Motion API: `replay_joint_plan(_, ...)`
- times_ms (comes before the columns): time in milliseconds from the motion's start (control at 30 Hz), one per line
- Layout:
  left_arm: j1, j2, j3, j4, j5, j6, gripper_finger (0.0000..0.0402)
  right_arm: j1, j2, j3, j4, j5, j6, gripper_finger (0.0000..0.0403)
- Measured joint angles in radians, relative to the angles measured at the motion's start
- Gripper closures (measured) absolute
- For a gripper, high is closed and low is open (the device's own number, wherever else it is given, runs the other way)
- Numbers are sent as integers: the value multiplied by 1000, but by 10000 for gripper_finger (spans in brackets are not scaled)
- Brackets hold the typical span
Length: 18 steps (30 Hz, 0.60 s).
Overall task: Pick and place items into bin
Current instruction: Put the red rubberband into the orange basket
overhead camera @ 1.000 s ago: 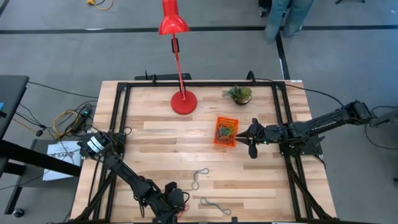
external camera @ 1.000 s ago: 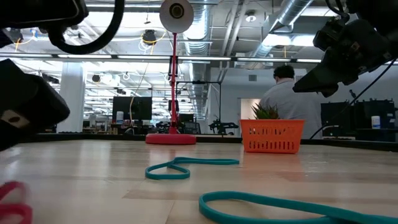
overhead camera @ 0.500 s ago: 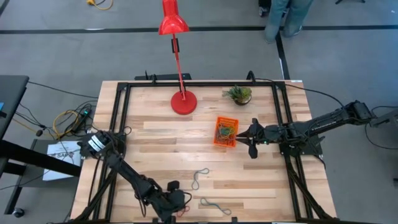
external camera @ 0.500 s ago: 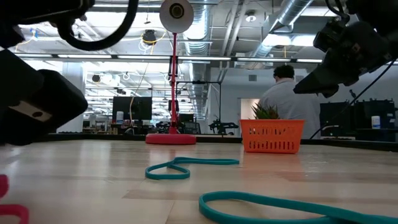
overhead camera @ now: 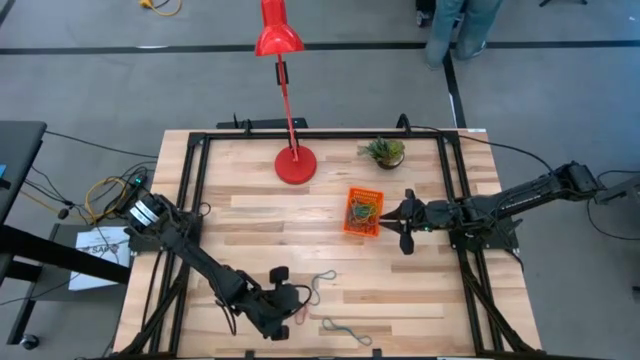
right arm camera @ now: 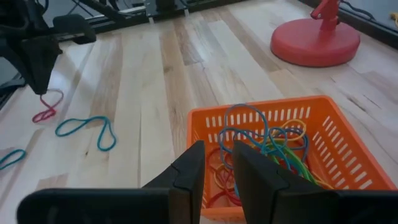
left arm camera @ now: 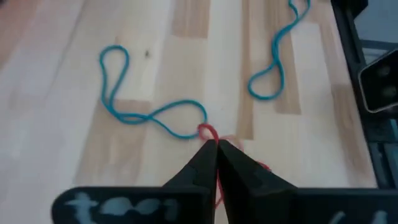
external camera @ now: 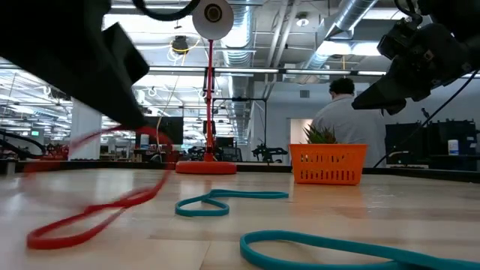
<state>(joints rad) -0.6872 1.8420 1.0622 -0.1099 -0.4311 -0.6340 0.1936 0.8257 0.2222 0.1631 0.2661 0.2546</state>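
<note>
High view: the left gripper point(overhead camera: 300, 296), in the lower centre of the frame, is clenched on a red band point(overhead camera: 283, 326) near the table's front edge. The left wrist view shows why the grasp works: the fingertips point(left arm camera: 208, 152) meet on a small red loop pinched just above the wood, so the floppy band hangs from a single point. In the low view that red band point(external camera: 90, 217) droops from the dark gripper in the upper left, its lower loop trailing on the table point(external camera: 315, 217), which suggests a lift is under way. Two teal bands remain loose: one point(overhead camera: 320, 287) just right of the left gripper, another point(overhead camera: 345, 331) near the lower edge. The orange bin point(overhead camera: 363, 212) sits right of centre, below the potted plant point(overhead camera: 384, 151) and to the lower right of the red lamp base point(overhead camera: 295, 165); it already holds a tangle of coloured bands point(right arm camera: 261, 152). The right gripper point(overhead camera: 402, 222) waits just right of the bin with its fingers point(right arm camera: 186, 171) parted and empty. A person point(external camera: 341, 124) stands beyond the table.
</note>
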Motion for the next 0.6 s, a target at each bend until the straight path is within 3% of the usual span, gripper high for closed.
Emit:
replay_joint_plan(167,7,0,0,4,-65,71,401,3,0,0,2,-10,33,326)
replay_joint_plan(300,33,0,1,8,-201,122,401,24,27,0,38,-79,65,326)
replay_joint_plan(433,80,-1,1,23,-296,176,402,57,98,0,207,-85,-26,326)
replay_joint_plan(600,170,-2,2,171,-312,372,401,86,248,0,419,-84,-104,326)
